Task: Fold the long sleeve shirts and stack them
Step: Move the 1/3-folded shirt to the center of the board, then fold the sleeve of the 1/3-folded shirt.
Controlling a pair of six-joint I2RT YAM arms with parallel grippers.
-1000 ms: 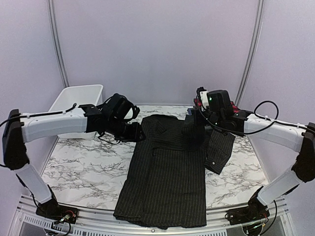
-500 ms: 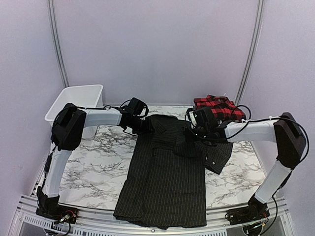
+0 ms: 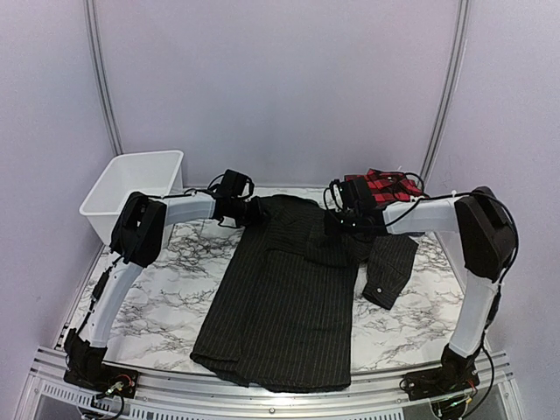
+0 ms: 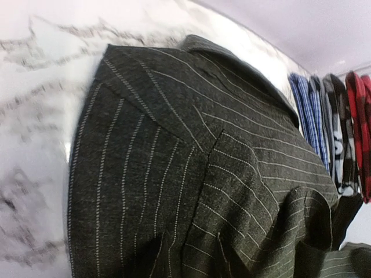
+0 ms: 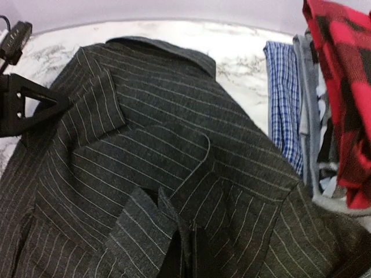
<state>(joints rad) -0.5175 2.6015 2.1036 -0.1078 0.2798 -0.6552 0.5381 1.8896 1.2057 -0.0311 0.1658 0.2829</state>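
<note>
My right end effector [image 3: 338,222] is closed, pinching the black pinstriped shirt [image 3: 280,297] at the end of its folded-over sleeve, I judge to square it for folding. My left end effector [image 3: 248,211] sits at one shoulder, and I cannot tell its grip. The shirt lies mid-frame on the table [image 3: 149,289], collar uppermost, one sleeve spilling right.

The large shirt [image 3: 289,297] is black with thin white pinstripes. At far right lie a plaid shirt [image 3: 389,188] in red and black, a greyish shirt [image 5: 307,98] and a blue-and-white checked shirt [image 5: 281,98]. The worktop [image 3: 149,297] is white marble with grey veins. The bin [image 3: 147,155] at far left is white.
</note>
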